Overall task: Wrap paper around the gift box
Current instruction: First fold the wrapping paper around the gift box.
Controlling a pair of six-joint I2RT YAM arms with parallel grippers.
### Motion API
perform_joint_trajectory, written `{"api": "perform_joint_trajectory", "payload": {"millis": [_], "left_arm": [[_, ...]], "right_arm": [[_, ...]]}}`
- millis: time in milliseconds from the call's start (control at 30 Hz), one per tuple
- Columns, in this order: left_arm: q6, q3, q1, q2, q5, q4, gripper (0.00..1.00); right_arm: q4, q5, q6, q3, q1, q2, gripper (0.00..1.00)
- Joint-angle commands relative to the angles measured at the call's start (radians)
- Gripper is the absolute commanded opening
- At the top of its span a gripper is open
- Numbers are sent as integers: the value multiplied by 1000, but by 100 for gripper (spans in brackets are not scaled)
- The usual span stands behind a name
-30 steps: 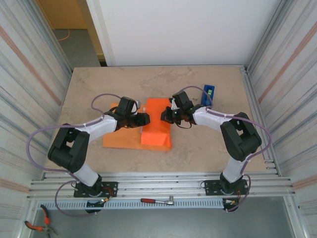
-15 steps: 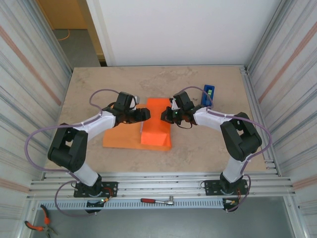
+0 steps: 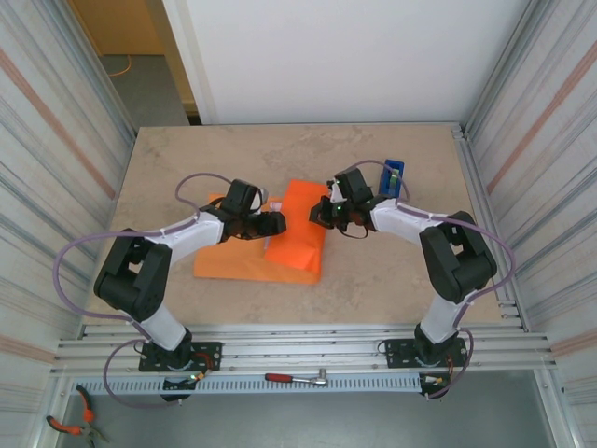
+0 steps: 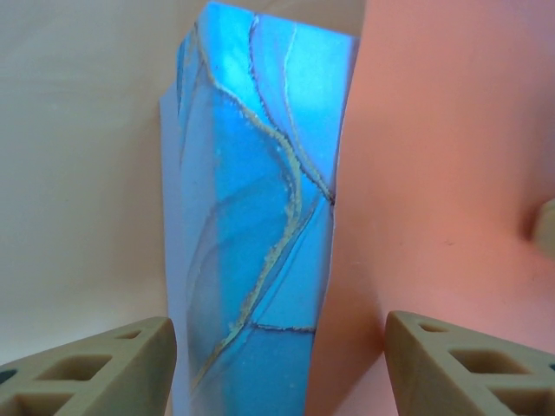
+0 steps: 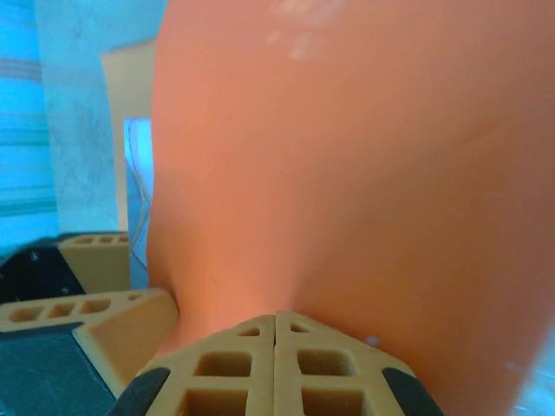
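The orange paper (image 3: 294,233) lies mid-table, its right part lifted and draped over the gift box. My right gripper (image 3: 324,210) is shut on that flap's far right edge; in the right wrist view its fingertips (image 5: 276,319) pinch the paper (image 5: 347,156). My left gripper (image 3: 276,224) is open at the fold's left side. In the left wrist view the marbled gift box (image 4: 251,243), tinted blue there, stands between the spread fingers of the left gripper (image 4: 279,373), with the paper (image 4: 434,173) against its right side. Most of the box is hidden under paper.
A blue tape dispenser (image 3: 394,177) stands just behind my right gripper. The flat part of the paper (image 3: 229,261) spreads toward the near left. Corrugated walls close both sides of the table (image 3: 168,168). A wrench (image 3: 297,378) lies on the rail below the table's near edge, and pliers lie on the grey surface at the near left.
My right gripper has pulled the paper flap a little right and away, tilting it. My left gripper's jaws have spread wider at the fold.
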Motion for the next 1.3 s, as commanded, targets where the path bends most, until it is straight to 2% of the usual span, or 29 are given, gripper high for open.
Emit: {"api": "perform_joint_trajectory", "payload": {"millis": [0,200,333,633,833,1033,1267], "left_arm": [[-7,-18,-12,5,-35,-27,64],[-10,-18,-22,1,-38,-27,64],[-8,-16,-23,-15,-28,-24,64],[-10,-27,-23,-54,-4,-20,64],[-12,-35,-23,-64,11,-12,64],[5,-5,-13,-64,12,-33,71],[16,71,40,-34,48,-65,81]], "right_arm": [[-30,-3,-14,-14,-43,-92,4],[-7,9,9,-100,-106,-143,5],[29,-6,24,-134,-115,-134,5],[8,-8,-9,-47,-17,-91,5],[5,-19,-13,21,42,-5,5],[0,-49,-32,45,74,55,4],[-5,-71,-51,23,80,50,2]]}}
